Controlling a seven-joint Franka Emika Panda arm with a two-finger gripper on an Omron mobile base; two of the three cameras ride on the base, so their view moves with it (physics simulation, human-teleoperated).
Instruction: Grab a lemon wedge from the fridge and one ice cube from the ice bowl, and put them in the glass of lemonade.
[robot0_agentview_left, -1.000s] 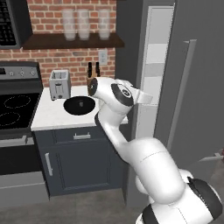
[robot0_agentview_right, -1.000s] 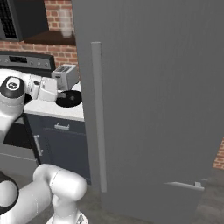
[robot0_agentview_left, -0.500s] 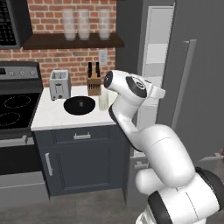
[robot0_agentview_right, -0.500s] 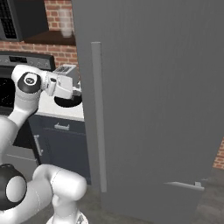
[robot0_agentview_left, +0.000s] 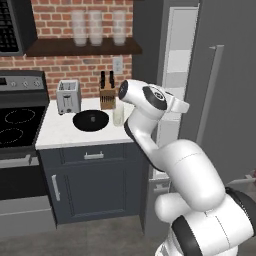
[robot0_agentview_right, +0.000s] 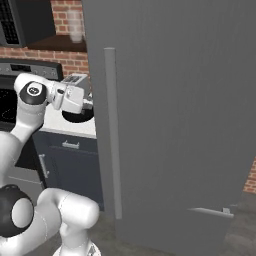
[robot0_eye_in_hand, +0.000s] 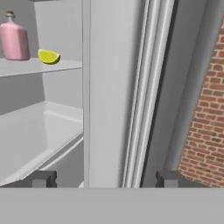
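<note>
The lemon wedge (robot0_eye_in_hand: 48, 56) lies on a white shelf inside the fridge (robot0_agentview_left: 172, 75), beside a pink bottle (robot0_eye_in_hand: 14, 40). My gripper (robot0_eye_in_hand: 106, 178) is open, its fingertips wide apart with nothing between them. It faces the white inner side of the open fridge door, and the wedge is far ahead at the upper left of the hand view. My hand (robot0_agentview_left: 175, 103) sits at the edge of the fridge opening, well above counter height. On the counter stand the black ice bowl (robot0_agentview_left: 91, 120) and, just to its right, the glass of lemonade (robot0_agentview_left: 118, 113). The ice cubes cannot be made out.
The open fridge door (robot0_agentview_right: 175, 125) with its long bar handle (robot0_agentview_right: 112, 135) stands right of the arm. A toaster (robot0_agentview_left: 68, 96) and knife block (robot0_agentview_left: 106, 94) sit at the counter's back, frosted glasses (robot0_agentview_left: 95, 27) on the shelf above. The stove (robot0_agentview_left: 15, 120) is left.
The arm has swung right, from above the counter by the bowl to the fridge opening. The counter's things have not moved.
</note>
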